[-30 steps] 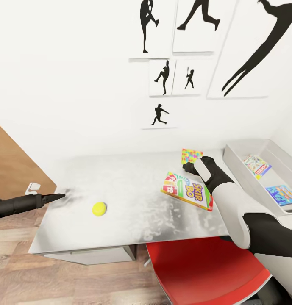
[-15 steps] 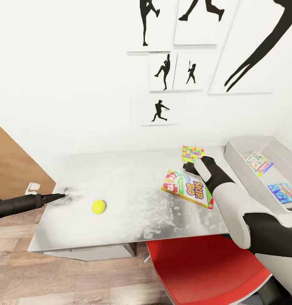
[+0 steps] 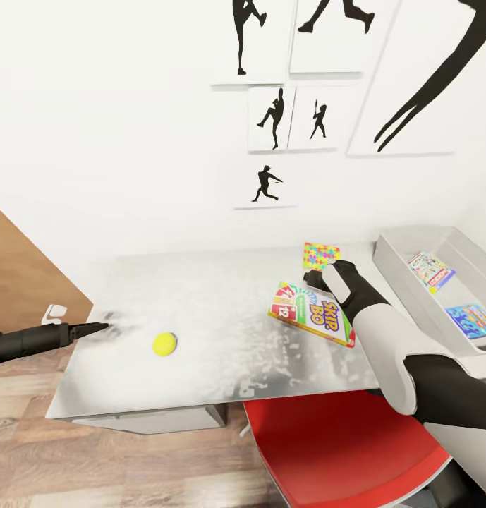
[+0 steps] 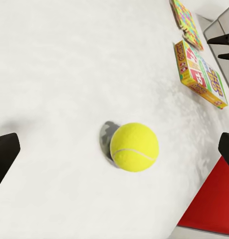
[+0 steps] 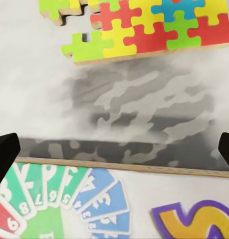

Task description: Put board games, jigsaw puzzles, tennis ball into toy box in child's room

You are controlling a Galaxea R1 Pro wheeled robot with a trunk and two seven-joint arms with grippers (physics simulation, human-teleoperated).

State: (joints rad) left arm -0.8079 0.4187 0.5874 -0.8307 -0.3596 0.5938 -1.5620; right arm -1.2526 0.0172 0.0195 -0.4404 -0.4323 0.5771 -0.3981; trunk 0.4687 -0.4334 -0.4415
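The tennis ball point(image 3: 164, 343) point(image 4: 134, 147) lies on the pale table point(image 3: 214, 310), toward its left. My left gripper point(image 3: 94, 327) hovers at the table's left edge, a short way from the ball, pointing at it with fingers point(image 4: 4, 154) spread open and empty. A Skip-Bo board game point(image 3: 312, 313) point(image 5: 109, 204) lies right of centre, with a jigsaw puzzle point(image 3: 320, 256) point(image 5: 144, 30) just behind it. My right gripper point(image 3: 314, 276) hangs open over the strip of table between the two. At the right, the grey toy box point(image 3: 398, 271) holds a blue game box point(image 3: 472, 319) and another printed flat item point(image 3: 429, 271).
A red chair seat point(image 3: 341, 451) sits under the table's front edge below my right arm. A white wall with black baseball silhouette pictures point(image 3: 274, 120) stands directly behind the table. Wood-plank floor point(image 3: 31, 451) lies at the left, with a small white object point(image 3: 56, 312) near the table's corner.
The whole head view shifted slightly as the camera moved. Both arms, the ball, the game box and the puzzle keep their places on the table.
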